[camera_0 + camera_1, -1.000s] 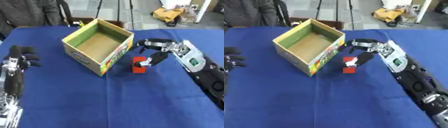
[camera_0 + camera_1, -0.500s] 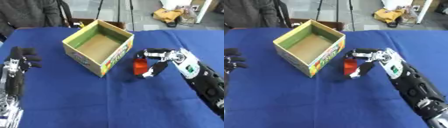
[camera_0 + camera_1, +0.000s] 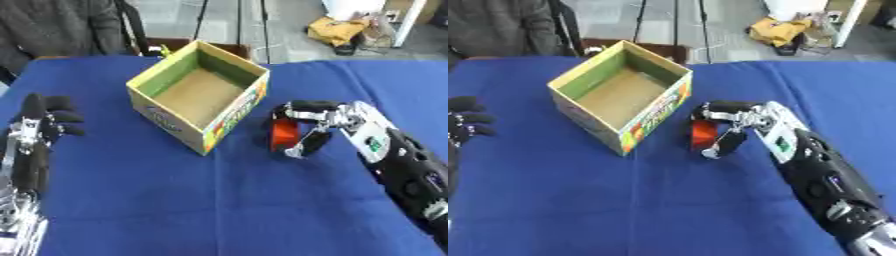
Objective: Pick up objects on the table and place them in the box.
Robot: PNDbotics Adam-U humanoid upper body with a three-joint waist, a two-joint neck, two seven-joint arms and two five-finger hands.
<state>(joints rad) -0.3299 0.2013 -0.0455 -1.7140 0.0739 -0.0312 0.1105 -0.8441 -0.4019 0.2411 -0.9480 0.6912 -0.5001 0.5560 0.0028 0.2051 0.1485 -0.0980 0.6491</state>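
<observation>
The right hand (image 3: 325,125) curls around a small red block (image 3: 283,136) near the desk's (image 3: 219,200) middle, just beside the open box (image 3: 197,95). It looks rigid and light; opposite flat faces suit pinching. The left hand (image 3: 39,127) rests open at the left edge.

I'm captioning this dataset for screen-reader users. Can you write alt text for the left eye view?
The right robot hand curls its fingers and thumb round a small red object on a blue table, just right of an open, empty cardboard box. The left robot hand rests open at the left edge.
</observation>
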